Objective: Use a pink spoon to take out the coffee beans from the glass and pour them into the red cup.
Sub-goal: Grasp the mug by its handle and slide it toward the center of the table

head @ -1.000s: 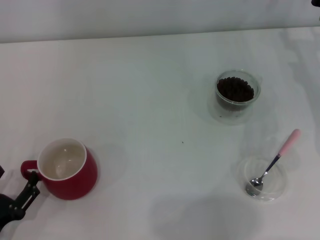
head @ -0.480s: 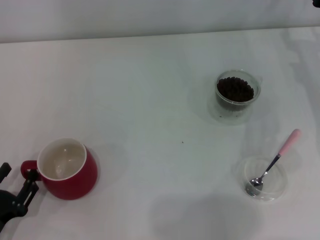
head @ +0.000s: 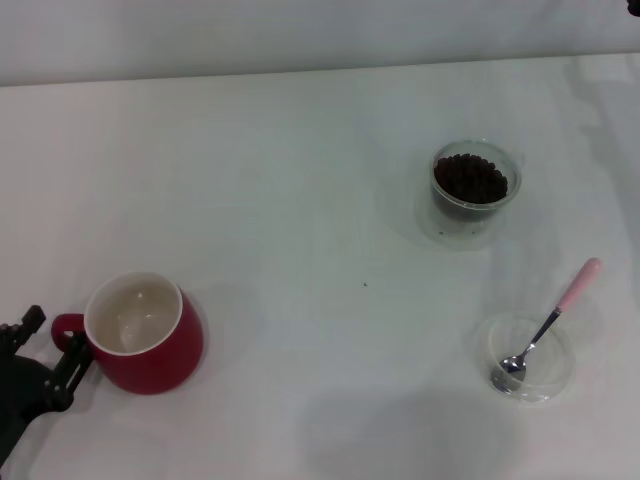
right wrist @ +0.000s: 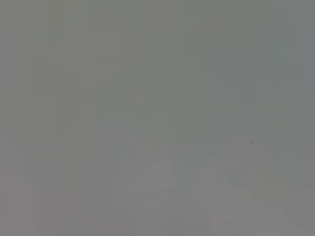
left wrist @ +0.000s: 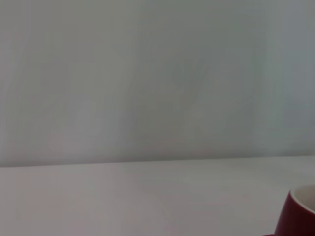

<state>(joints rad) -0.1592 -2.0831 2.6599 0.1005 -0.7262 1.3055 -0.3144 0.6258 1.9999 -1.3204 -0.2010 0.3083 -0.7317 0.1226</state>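
Note:
The red cup (head: 152, 352) stands at the near left of the table, its cream inside empty, its loop handle pointing left. My left gripper (head: 53, 337) is at the handle, open, one finger on each side of it. The cup's edge also shows in the left wrist view (left wrist: 301, 215). The glass (head: 474, 208) stands at the far right, full of coffee beans (head: 470, 178). The pink spoon (head: 556, 314) rests with its metal bowl in a flat clear dish (head: 562, 378) at the near right, pink handle pointing away over the rim. My right gripper is out of view.
The white table (head: 320, 200) meets a pale wall along its far edge. The right wrist view shows only a blank grey surface. A dark sliver (head: 633, 5) sits in the top right corner of the head view.
My left gripper has moved slightly away and to the right around the cup's handle. The red cup has shifted slightly to the right. Glass, dish and spoon have not moved.

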